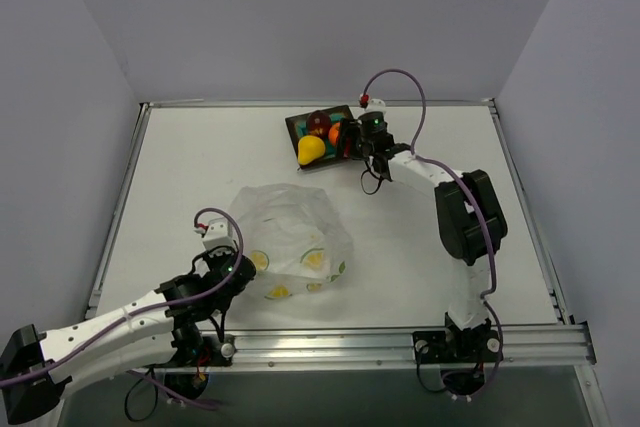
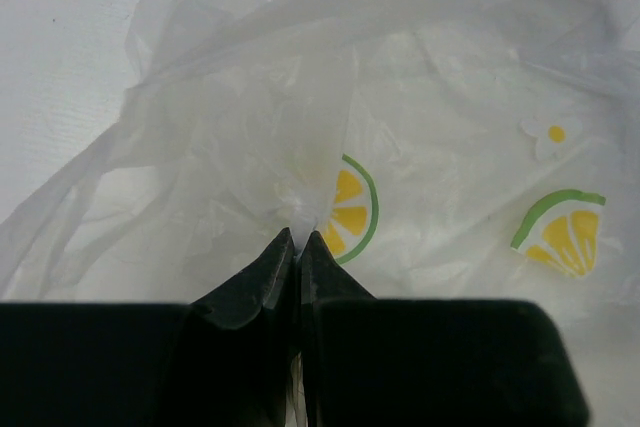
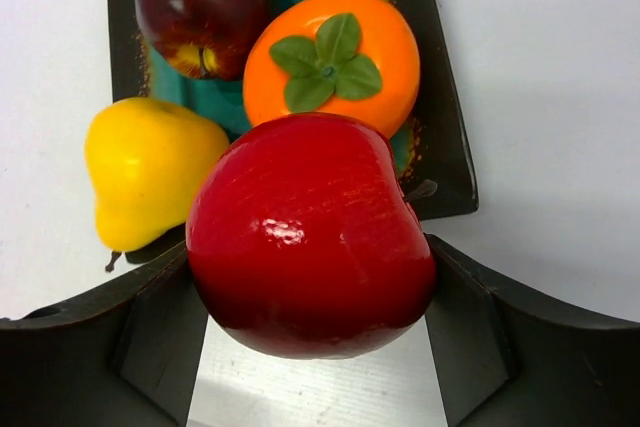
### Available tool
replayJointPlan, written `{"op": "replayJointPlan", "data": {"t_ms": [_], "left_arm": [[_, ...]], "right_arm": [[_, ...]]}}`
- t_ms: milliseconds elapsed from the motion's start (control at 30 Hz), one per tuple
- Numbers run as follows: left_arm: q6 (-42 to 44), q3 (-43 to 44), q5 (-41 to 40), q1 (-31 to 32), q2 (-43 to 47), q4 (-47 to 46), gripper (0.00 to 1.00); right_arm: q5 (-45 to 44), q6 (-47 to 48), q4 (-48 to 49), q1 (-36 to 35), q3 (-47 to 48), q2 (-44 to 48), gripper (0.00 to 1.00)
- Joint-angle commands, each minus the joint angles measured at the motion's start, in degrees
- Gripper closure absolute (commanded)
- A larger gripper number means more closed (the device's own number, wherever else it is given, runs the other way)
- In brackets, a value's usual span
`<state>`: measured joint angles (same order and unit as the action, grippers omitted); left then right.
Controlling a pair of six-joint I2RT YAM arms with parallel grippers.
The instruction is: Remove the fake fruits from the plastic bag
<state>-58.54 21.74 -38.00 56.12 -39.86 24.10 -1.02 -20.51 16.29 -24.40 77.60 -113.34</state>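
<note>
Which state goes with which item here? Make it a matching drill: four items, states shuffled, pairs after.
1 red fruit
2 yellow pear
3 plastic bag
4 orange fruit

A pinched in shut left gripper
B resting fully on plate
C held in right gripper
D at plate's rim, partly off it

Pairs: 1-C, 2-D, 3-A, 4-B
</note>
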Motion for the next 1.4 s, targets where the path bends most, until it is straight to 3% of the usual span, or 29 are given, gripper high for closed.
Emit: {"op": "replayJointPlan", "data": {"t_ms": [0,400,467,500,633,800,1133,1367], "left_arm": [[2.6,2.7,-0.6,-0.4,-1.5,-2.2,0.96],[4.8,2.9,1.9,-0.4,-6.4,-7.7,0.96],[4.8,2.7,2.2,-0.4,-6.5,-8.1,0.96],[4.8,2.4,2.4,-0.4,-6.7,-8.2,0.96],[4.9,2.1,3.0,-0.4,-7.5,-10.1,0.96],[6.0,3.3,3.5,-0.4,-9.6,-11.0,0.96],[8.6,4.8,5.6,-0.3,-12.3,-16.3,0.96],[13.8,8.3,11.4,0.0,-24.5,-27.5,0.96]], "right_arm": [[0.4,0.8,2.1,1.0,3.5,-2.7,0.64],[2.7,0.7,2.4,2.0,9.5,-9.4,0.63],[2.8,0.7,2.7,1.7,9.7,-10.0,0.58],[2.8,0.7,2.8,1.7,9.6,-10.1,0.55],[3.2,0.7,3.2,1.4,8.7,-10.2,0.24],[3.9,0.6,3.8,1.2,6.5,-7.4,0.0],[4.9,-1.2,6.3,0.9,-4.5,8.5,0.0],[-4.0,-3.6,3.8,1.5,-16.0,24.4,0.01]]}}
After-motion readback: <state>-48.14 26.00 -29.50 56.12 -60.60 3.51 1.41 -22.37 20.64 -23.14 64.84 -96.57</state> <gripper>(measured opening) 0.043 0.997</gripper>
